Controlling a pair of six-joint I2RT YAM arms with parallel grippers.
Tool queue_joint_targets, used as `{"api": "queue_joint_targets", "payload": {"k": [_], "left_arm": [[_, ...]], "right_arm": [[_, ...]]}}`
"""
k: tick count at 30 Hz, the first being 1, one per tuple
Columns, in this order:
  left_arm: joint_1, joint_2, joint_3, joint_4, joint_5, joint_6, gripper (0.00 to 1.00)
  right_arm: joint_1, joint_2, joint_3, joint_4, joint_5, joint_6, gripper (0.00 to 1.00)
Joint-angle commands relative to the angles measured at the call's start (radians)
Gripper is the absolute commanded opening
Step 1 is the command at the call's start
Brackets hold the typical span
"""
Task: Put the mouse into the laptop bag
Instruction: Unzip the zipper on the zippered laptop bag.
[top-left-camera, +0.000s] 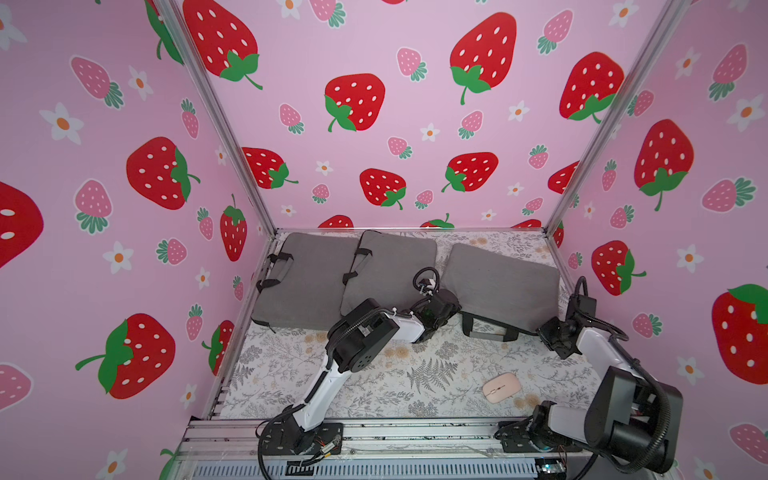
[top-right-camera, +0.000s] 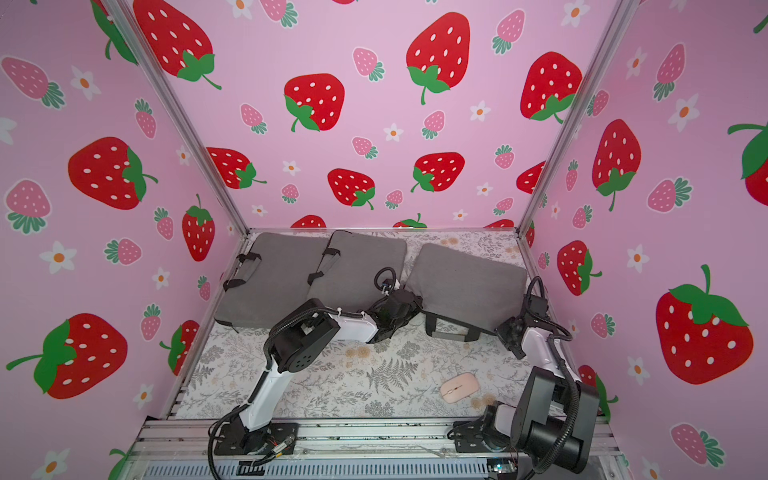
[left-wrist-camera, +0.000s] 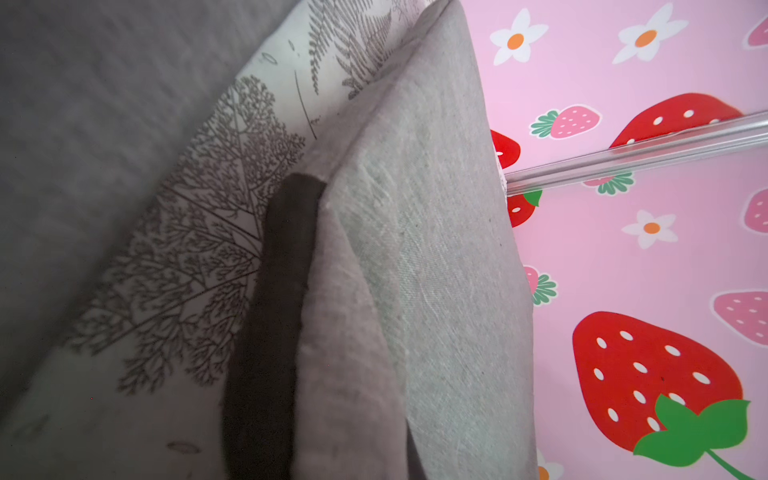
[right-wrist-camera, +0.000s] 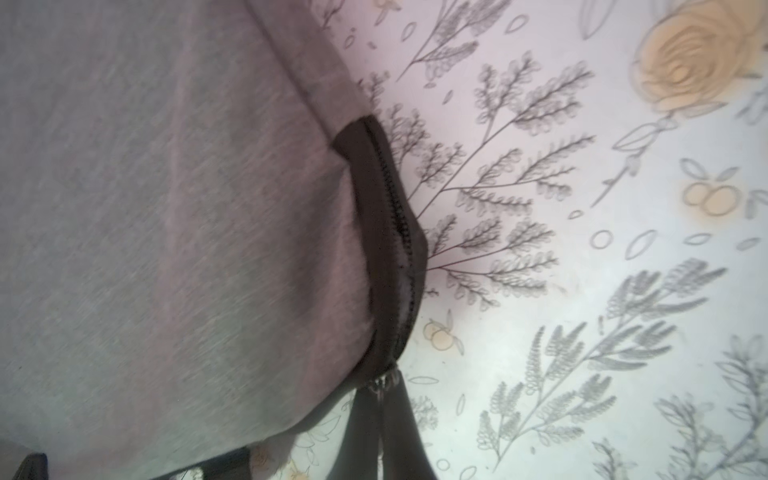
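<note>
You have the mouse (top-left-camera: 501, 387) lying behind the closed right gripper (top-left-camera: 543, 331), toward that arm's base, long axis slanted; the closed left gripper (top-left-camera: 449, 312) sits farther, at the laptop bag's (top-left-camera: 498, 282) other near corner.

The floral-clothed table (top-left-camera: 374, 386) bears three grey laptop bags (top-left-camera: 498, 278) at the back, a pink mouse (top-left-camera: 501, 387) nearer the front.
</note>
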Motion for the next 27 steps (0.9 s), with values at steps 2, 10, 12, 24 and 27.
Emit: {"api": "queue_joint_targets", "payload": {"k": [2,10,12,24,27], "left_arm": [[-0.017,-0.007,0.003,-0.001,0.013,0.002,0.00],[-0.020,-0.034,-0.051,0.041,0.003,-0.011,0.00],[-0.021,-0.042,-0.072,0.054,-0.001,-0.018,0.00],[-0.040,-0.147,-0.182,0.114,0.018,-0.025,0.45],[-0.061,-0.179,-0.180,0.064,0.045,-0.024,0.51]], "right_arm": [[0.192,-0.019,-0.024,0.031,0.030,0.050,0.00],[0.299,-0.047,-0.012,-0.005,0.108,0.078,0.00],[0.284,-0.081,-0.009,-0.045,0.171,0.083,0.00],[-0.066,-0.122,-0.160,0.116,-0.039,0.174,0.00],[-0.069,-0.012,-0.048,0.119,-0.094,0.138,0.00]]}}
